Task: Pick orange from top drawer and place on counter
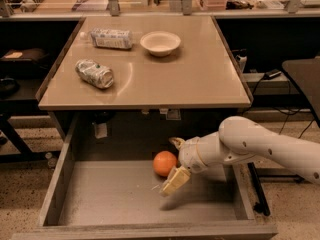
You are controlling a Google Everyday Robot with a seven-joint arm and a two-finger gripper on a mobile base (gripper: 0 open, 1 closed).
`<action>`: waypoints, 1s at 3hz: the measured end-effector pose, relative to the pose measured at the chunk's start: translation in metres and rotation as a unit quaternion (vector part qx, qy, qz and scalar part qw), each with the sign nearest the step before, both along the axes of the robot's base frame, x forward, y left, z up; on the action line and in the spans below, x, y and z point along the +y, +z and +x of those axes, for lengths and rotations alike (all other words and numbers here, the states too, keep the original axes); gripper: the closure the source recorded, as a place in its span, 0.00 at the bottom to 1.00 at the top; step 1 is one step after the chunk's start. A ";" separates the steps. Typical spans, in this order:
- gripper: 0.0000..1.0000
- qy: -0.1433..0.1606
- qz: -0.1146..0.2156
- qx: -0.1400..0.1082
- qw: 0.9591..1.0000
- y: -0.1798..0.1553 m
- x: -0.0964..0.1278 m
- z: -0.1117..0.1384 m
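Note:
The orange [163, 163] lies on the grey bottom of the open top drawer [115, 199], near the middle toward the back. My gripper [171, 165] reaches in from the right on the white arm [260, 146]. It is open, with one finger [175, 142] behind the orange and the other finger [175, 181] in front of it, straddling its right side. The orange rests on the drawer floor. The tan counter [175, 74] lies above and behind the drawer.
On the counter are a white bowl [160, 42], a crumpled silver can [95, 73] and a lying plastic bottle [111, 38]. The drawer's low side walls [57, 179] flank the gripper. A dark chair [302, 76] stands at the right.

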State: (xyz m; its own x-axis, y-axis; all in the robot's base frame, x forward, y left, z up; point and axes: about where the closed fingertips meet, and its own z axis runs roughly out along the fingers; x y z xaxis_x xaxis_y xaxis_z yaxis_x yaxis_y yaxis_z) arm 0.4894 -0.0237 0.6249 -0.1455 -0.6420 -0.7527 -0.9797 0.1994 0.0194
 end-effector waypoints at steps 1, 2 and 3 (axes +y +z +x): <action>0.18 0.000 0.000 0.000 1.000 0.000 0.000 0.000; 0.43 0.000 0.000 0.000 1.000 0.000 0.000 0.000; 0.66 0.000 0.000 0.000 1.000 0.000 0.000 0.000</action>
State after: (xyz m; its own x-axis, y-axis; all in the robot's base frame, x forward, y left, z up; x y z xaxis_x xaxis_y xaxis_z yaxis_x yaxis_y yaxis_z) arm 0.4894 -0.0236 0.6248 -0.1455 -0.6420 -0.7528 -0.9798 0.1992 0.0195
